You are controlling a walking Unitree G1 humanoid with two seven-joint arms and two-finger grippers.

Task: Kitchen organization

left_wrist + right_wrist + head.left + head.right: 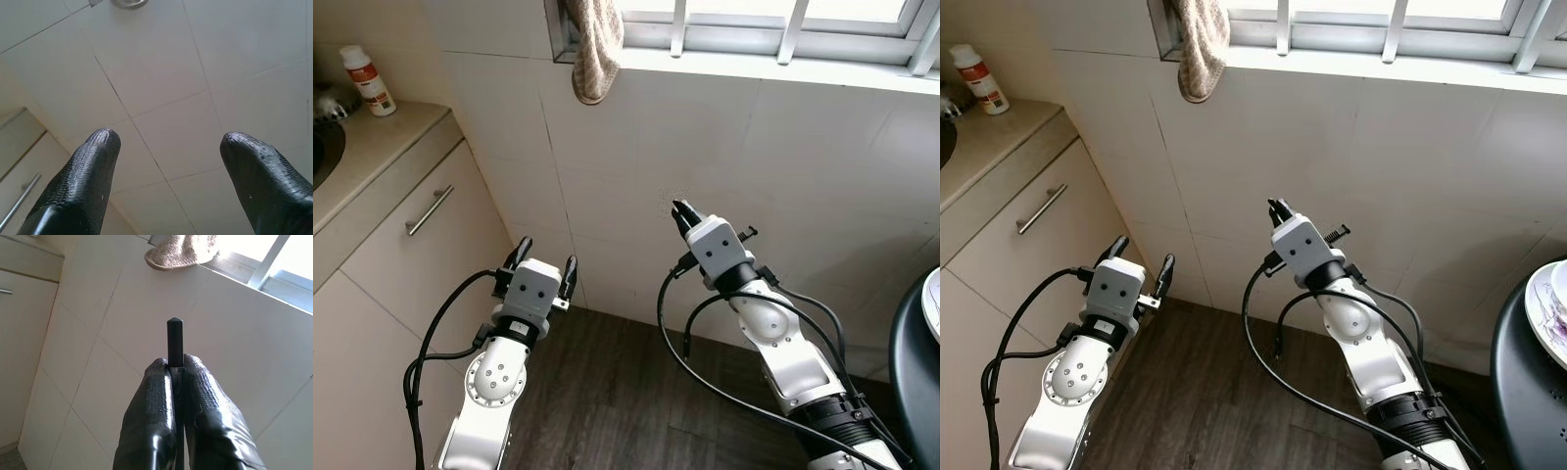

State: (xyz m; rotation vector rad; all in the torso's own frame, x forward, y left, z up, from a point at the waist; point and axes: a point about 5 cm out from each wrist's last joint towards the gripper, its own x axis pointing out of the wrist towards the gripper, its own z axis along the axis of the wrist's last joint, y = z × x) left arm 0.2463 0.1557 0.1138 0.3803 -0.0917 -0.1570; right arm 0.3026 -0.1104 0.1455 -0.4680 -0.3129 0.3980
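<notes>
Currently the right claw (683, 211), clamped on a thin black rod (174, 340) near the tiled wall (822, 166), risks jabbing it; the left claw (544, 257) gapes empty.

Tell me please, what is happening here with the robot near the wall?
The robot faces a white tiled wall under a window, beside a kitchen cabinet. Its right gripper is shut on a thin black rod, raised toward the wall. Its left gripper is open and holds nothing. A beige cloth hangs from the window sill above, and a white bottle stands on the counter.
</notes>
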